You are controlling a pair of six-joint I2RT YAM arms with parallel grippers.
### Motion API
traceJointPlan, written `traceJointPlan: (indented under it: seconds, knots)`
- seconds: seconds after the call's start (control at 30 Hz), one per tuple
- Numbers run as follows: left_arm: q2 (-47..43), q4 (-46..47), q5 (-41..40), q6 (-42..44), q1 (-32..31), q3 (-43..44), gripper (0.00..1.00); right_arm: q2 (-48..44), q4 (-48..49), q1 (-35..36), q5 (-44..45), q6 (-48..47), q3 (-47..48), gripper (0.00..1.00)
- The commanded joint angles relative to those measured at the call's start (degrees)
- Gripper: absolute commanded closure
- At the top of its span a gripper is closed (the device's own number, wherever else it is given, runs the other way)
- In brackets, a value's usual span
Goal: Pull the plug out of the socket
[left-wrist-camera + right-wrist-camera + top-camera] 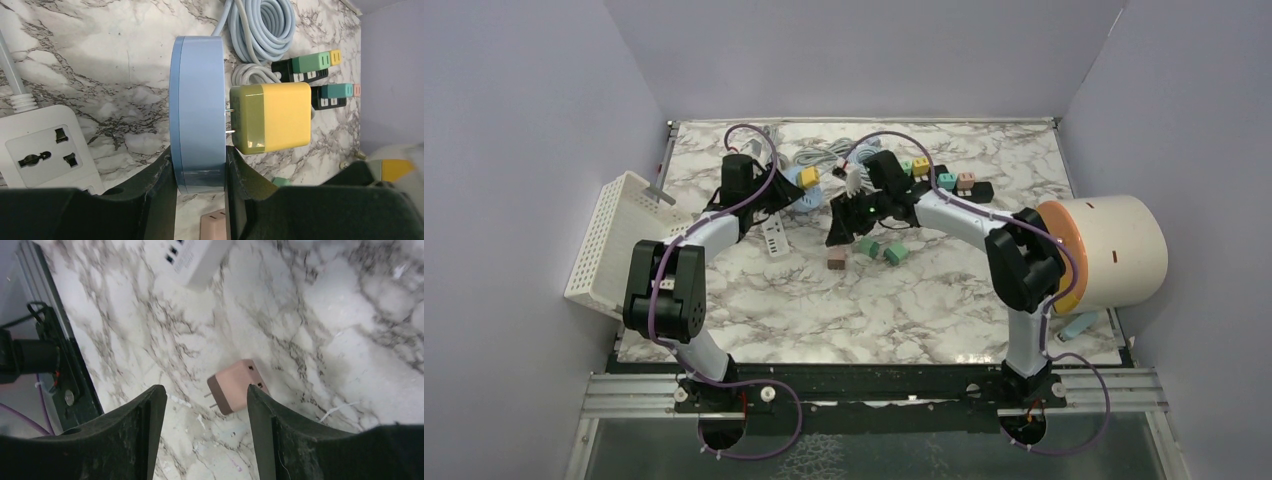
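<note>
My left pincer [200, 155] is pinching the blue socket [197, 100] by its edge. The yellow plug [272, 117] sticks out of the socket's side, with its pins showing a bit but not out yet. My right pincer [206, 390] is spread wide, away from the socket, over a pink plug [235, 392]. If I tug the yellow plug crooked, I think the socket could slip from my grip, or the pins could bend.

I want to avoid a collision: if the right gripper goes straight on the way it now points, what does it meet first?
Probably the pink plug, lying loose on the marble table straight ahead of the open right gripper; how far is unclear.
</note>
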Motion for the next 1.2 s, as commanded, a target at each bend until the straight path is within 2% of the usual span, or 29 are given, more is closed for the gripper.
traceJointPlan:
  seconds: [0.0, 0.13, 0.33, 0.97, 1.07, 1.17]
  knots:
    - [-4.7, 3.0, -0.5, 0.3, 0.6, 0.1, 1.00, -7.2, 18.3, -0.7, 4.0, 9.7, -3.9, 0.35]
    - [-6.3, 4.8, -1.4, 0.0, 0.6, -2.1, 1.00, -5.4, 27.0, -1.6, 2.9, 19.2, -2.9, 0.35]
    - [-8.0, 6.5, -2.0, -0.7, 0.6, -4.3, 1.00, -0.3, 27.5, -1.6, 7.0, 26.5, 3.1, 0.35]
    - [-8.8, 8.2, -1.1, -0.9, -0.2, -5.6, 1.00, 8.9, 27.4, -1.6, 6.6, 31.3, 13.2, 0.36]
    - [-8.8, 8.2, -1.2, -0.7, -0.5, -5.8, 1.00, 10.2, 27.6, -1.6, 6.1, 31.5, 14.5, 0.44]
    - [-8.8, 8.3, -1.5, -0.5, -0.7, -5.9, 1.00, 11.4, 27.3, -1.6, 5.4, 31.6, 16.2, 0.65]
